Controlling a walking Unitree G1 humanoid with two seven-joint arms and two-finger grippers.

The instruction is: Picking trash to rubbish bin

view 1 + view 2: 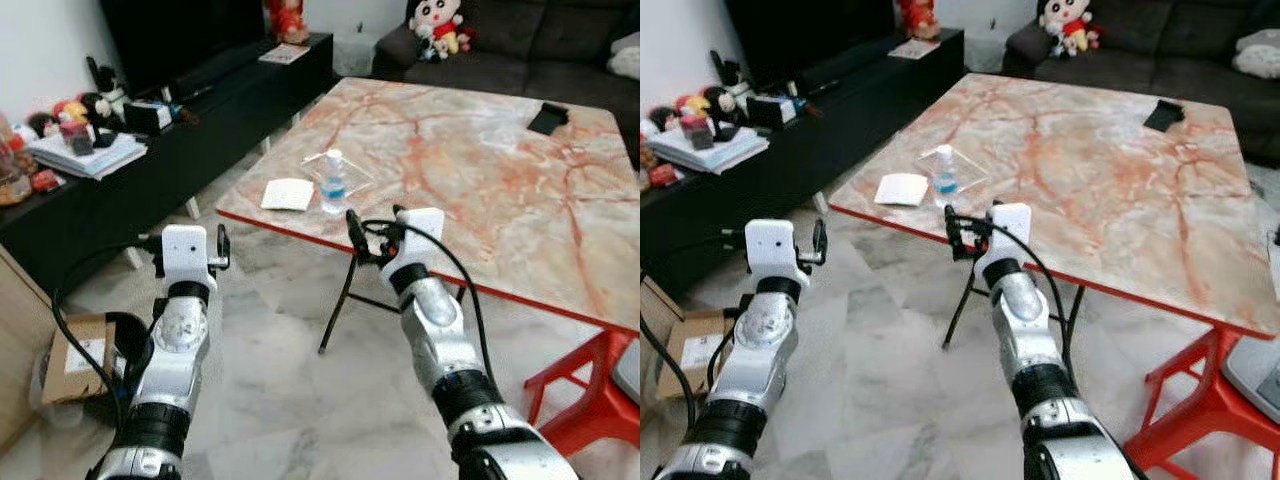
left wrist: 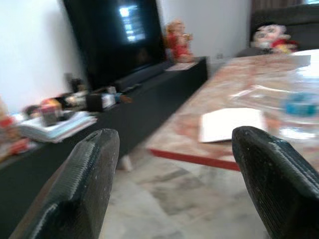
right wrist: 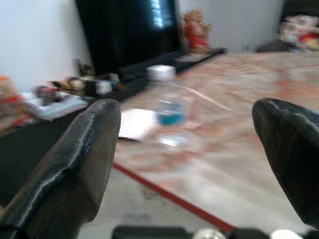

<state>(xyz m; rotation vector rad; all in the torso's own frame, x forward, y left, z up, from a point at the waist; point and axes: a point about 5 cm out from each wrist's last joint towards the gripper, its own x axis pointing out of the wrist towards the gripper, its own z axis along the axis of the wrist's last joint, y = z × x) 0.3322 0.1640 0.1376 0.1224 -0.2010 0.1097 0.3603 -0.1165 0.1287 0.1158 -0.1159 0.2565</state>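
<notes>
Bottle (image 1: 333, 183) on table edge, just beyond open right gripper (image 1: 373, 222).

Marble-look table (image 1: 520, 190) w/ red edge, pink-orange veins, on pale grey marble floor tiles (image 1: 270, 400). Red stool (image 1: 580, 400) by its near right corner. Long low black TV cabinet (image 1: 200, 130) along left wall, big dark TV (image 1: 170, 40) on it, plus stacked papers (image 1: 85, 155) & small toys. Dark grey sofa (image 1: 540, 40) at back w/ a doll (image 1: 440, 25). White walls. Cardboard box (image 1: 75, 360) on floor, left.
</notes>
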